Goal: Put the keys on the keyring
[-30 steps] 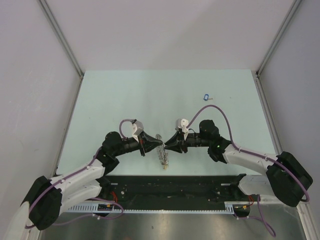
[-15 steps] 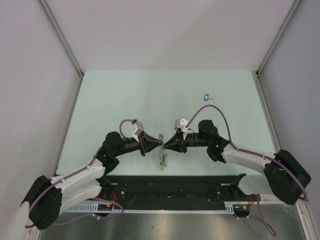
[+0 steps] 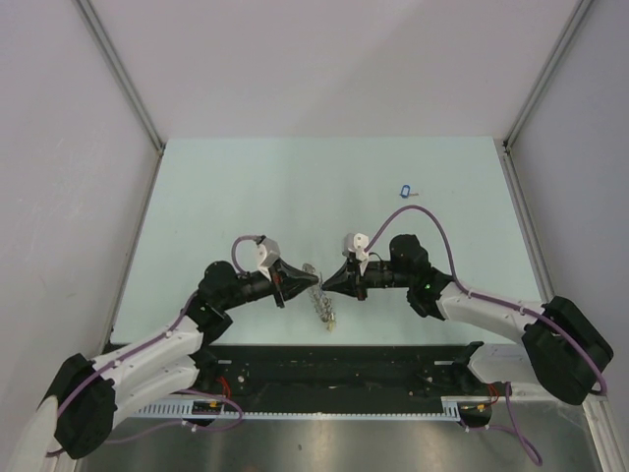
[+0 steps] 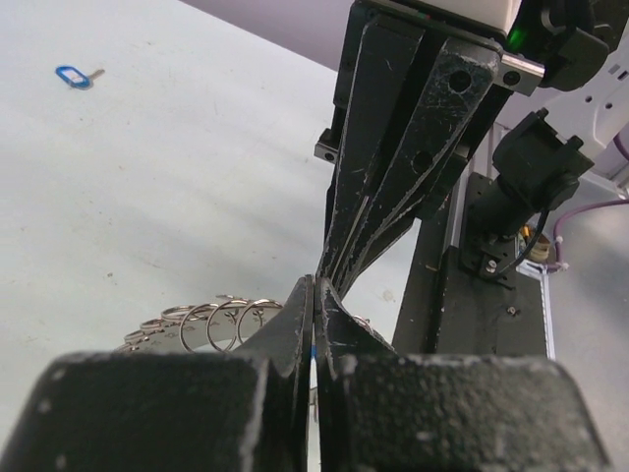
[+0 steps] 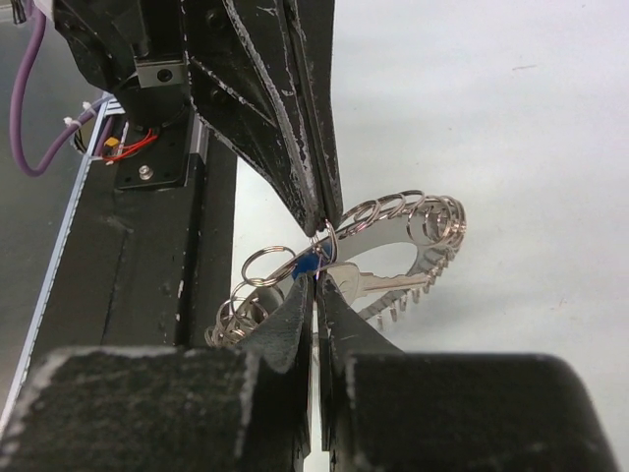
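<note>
I see one table (image 3: 216,197), wide and free toward its far edge. My two grippers meet tip to tip close to the near edge. The left gripper (image 3: 317,284) has its jaws pressed together on the one keyring (image 5: 393,234). The right gripper (image 3: 325,283) is clamped on one blue-tag key (image 5: 307,264). A second blue-tag key (image 3: 404,190) lies alone at far right.

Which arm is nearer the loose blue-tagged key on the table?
Right. The right arm lies just short of the loose key; the left arm is farther off, leftward.
</note>
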Available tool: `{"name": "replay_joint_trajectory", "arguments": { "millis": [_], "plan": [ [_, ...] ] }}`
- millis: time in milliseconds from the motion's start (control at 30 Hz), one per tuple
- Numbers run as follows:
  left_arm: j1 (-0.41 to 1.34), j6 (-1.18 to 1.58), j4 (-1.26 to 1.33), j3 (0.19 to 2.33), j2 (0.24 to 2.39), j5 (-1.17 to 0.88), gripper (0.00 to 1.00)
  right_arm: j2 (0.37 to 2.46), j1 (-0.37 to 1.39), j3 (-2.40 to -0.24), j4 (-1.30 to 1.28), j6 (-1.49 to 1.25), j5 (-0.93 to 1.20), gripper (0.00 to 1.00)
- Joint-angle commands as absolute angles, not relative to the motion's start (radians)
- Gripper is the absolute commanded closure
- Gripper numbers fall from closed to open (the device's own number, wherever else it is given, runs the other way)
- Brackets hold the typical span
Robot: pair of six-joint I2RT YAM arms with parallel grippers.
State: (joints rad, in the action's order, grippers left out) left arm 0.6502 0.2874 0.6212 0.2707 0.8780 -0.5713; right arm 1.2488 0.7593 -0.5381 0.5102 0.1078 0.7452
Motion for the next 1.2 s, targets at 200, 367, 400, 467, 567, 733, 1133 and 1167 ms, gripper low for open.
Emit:
{"name": "replay_joint_trajectory", "arguments": {
  "millis": [200, 367, 400, 467, 567, 733, 1133, 1167],
  "plan": [
    [0.653, 0.255, 0.396, 0.304, 0.723, -0.473, 0.78, 1.170, 0.802, -0.620, 0.292, 0.278, 0.617, 1.00],
    [0.653, 0.235, 0.254, 0.337, 0.696, -0.454, 0.54, 1.173, 0.833, -0.652, 0.227, 0.337, 0.560, 1.00],
    [0.653, 0.235, 0.226, 0.344, 0.693, -0.442, 0.49, 1.177, 0.836, -0.653, 0.215, 0.342, 0.554, 1.00],
    [0.653, 0.222, 0.152, 0.374, 0.692, -0.428, 0.36, 1.181, 0.844, -0.660, 0.210, 0.351, 0.542, 1.00],
    [0.653, 0.209, 0.069, 0.419, 0.706, -0.425, 0.33, 1.183, 0.856, -0.669, 0.195, 0.362, 0.534, 1.00],
    [0.653, 0.207, 0.008, 0.491, 0.732, -0.434, 0.32, 1.184, 0.865, -0.680, 0.181, 0.371, 0.525, 1.00],
    [0.653, 0.297, -0.121, 0.600, 0.827, -0.449, 0.57, 1.180, 0.877, -0.684, 0.175, 0.374, 0.526, 1.00],
    [0.653, 0.310, -0.127, 0.607, 0.837, -0.457, 0.58, 1.178, 0.876, -0.686, 0.175, 0.374, 0.526, 1.00]
  ]
}}
